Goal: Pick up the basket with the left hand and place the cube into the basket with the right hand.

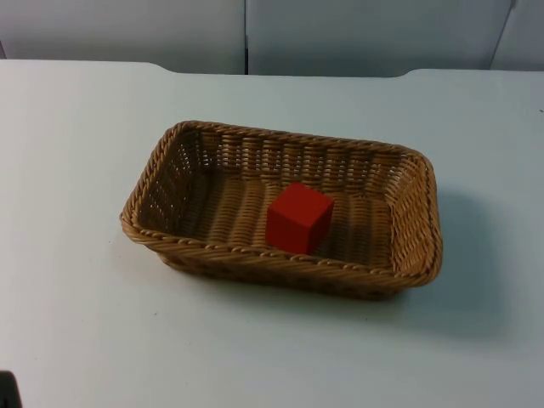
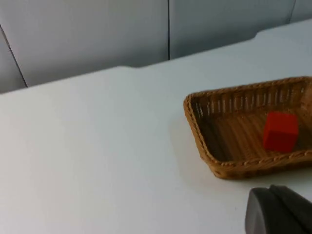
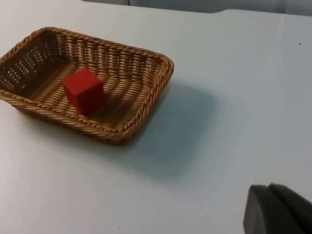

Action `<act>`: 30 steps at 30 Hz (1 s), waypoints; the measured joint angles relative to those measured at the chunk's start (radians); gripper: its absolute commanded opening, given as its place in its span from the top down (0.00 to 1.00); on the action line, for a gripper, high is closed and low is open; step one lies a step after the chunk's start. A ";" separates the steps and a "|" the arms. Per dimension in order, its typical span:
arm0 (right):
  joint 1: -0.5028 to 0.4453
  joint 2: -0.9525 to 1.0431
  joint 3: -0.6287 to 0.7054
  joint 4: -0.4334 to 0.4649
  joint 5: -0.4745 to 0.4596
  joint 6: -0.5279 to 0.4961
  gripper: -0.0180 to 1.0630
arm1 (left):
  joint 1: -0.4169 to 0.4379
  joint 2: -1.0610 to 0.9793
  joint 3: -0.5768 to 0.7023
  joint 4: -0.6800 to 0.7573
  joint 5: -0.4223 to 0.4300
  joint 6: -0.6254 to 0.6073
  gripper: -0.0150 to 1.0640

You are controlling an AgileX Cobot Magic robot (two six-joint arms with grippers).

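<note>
A: What does the basket hold?

B: From my station I see the woven basket point(image 1: 408, 246) resting flat on the table point(image 1: 76, 323), near its middle. One red cube point(image 1: 299, 218) sits inside on the basket floor, near the centre and closer to the front wall — upright, one corner turned toward the top camera.

A: And the hands?

B: The left hand point(image 2: 278, 212) hangs above bare table, well apart from the basket's short end; I see the cube through the open top from its wrist view. The right hand point(image 3: 275, 209) hangs likewise on the other side, also well apart. I cannot tell whether either hand is spread or clenched — neither touches anything.

A: Surroundings?

B: White table, ending at a grey partition wall point(image 1: 357, 34) with a vertical seam.
</note>
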 measured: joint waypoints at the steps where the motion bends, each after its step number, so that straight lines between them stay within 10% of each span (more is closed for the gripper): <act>1: 0.000 0.000 0.000 0.000 -0.001 -0.004 0.97 | 0.000 -0.034 0.000 0.000 0.003 0.000 0.99; 17: -0.002 0.000 0.000 0.000 -0.005 -0.011 0.97 | 0.000 -0.126 0.064 0.053 0.091 0.002 0.99; 30: -0.352 0.000 0.000 0.000 -0.005 -0.011 0.97 | 0.000 -0.126 0.069 0.099 0.113 -0.023 0.99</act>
